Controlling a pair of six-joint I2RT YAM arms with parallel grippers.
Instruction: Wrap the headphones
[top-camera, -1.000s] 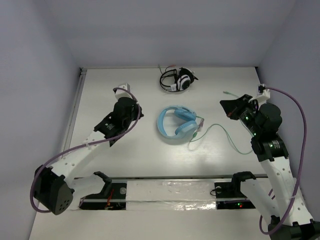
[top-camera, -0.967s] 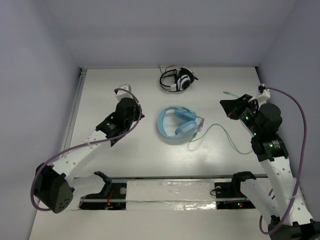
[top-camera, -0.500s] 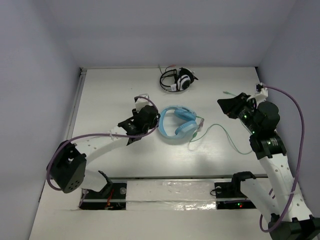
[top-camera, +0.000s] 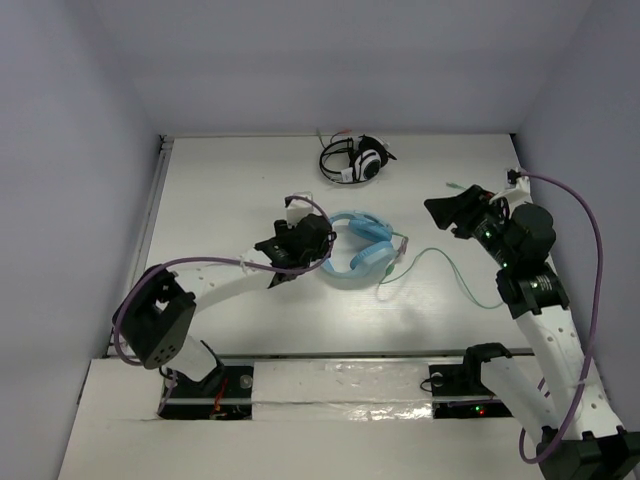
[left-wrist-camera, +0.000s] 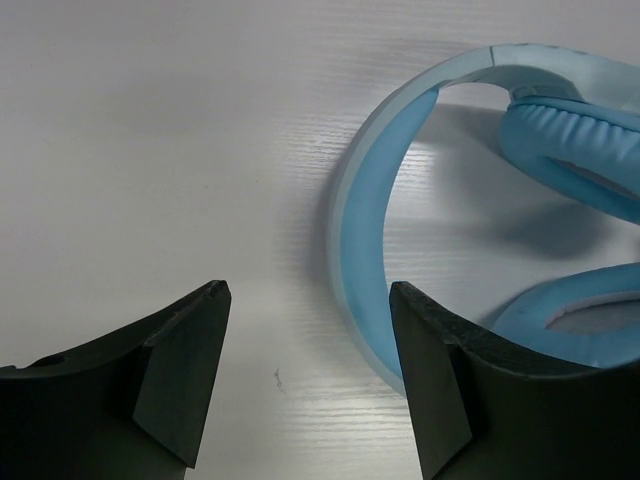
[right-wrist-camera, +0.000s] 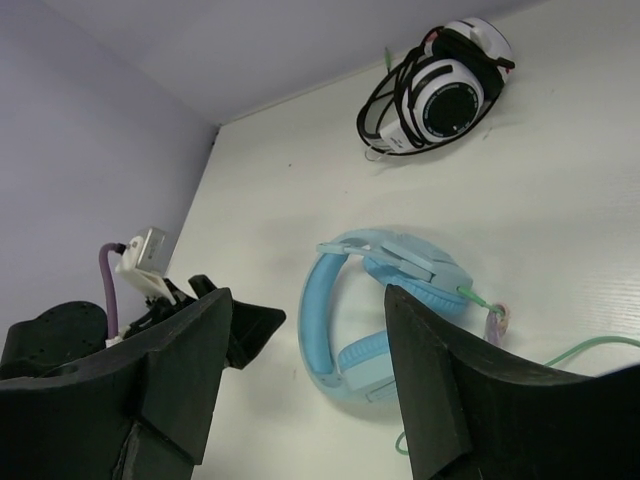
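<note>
The left gripper (left-wrist-camera: 308, 300) has its jaws spread, with nothing in them. Just past the jaws, a bit to the right, the blue headphones (left-wrist-camera: 362, 230) lie flat on the bench (left-wrist-camera: 150, 120). Their band curves away toward the ear pads. This arm is the nearer one. The right gripper (right-wrist-camera: 307, 300), jaws spread too, hangs well apart, by the thin green cable (top-camera: 455, 272).

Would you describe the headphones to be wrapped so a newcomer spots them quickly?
On the white table, look near the middle, beside the left gripper. The headphones there are large and light blue with a green cable, unlike the smaller black-and-white pair at the far edge.
</note>
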